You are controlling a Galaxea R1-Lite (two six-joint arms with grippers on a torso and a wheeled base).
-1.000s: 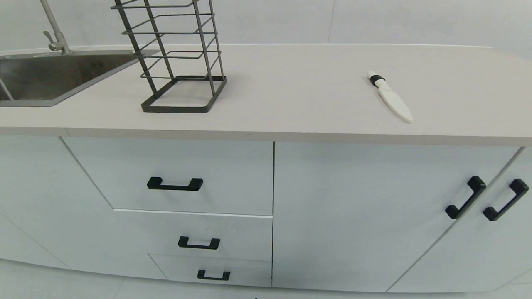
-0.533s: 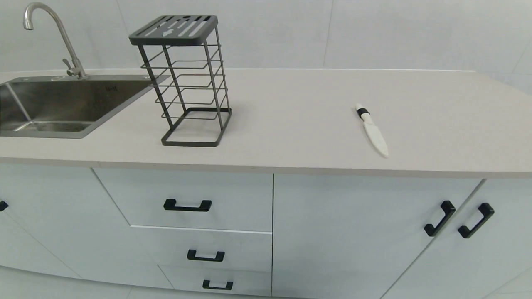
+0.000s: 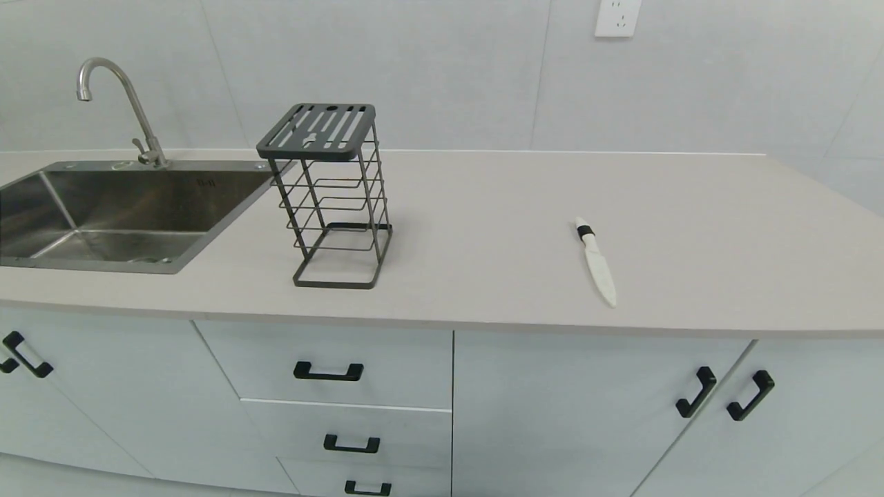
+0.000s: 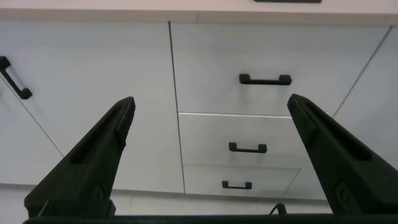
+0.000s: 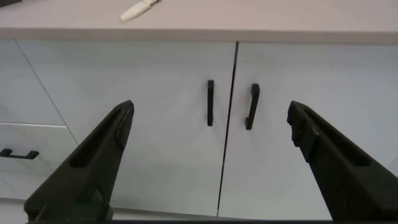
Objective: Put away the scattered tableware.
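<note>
Pale countertop (image 3: 483,200), steel sink (image 3: 152,193) just left of black wire rack (image 3: 319,129), white knife (image 3: 597,266) lying flat well right of rack, left gripper (image 4: 211,102) spread wide facing drawers (image 4: 264,99) below rack, right gripper (image 5: 210,109) spread wide facing doors (image 5: 155,106) right of rack

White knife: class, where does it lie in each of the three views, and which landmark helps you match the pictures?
Head view: white knife on the countertop, right of the wire rack.
Left wrist view: not in it.
Right wrist view: white knife on the countertop, near its front edge.
Shared landmark: the paired door handles on the cabinet below the counter, in the head and right wrist views.
</note>
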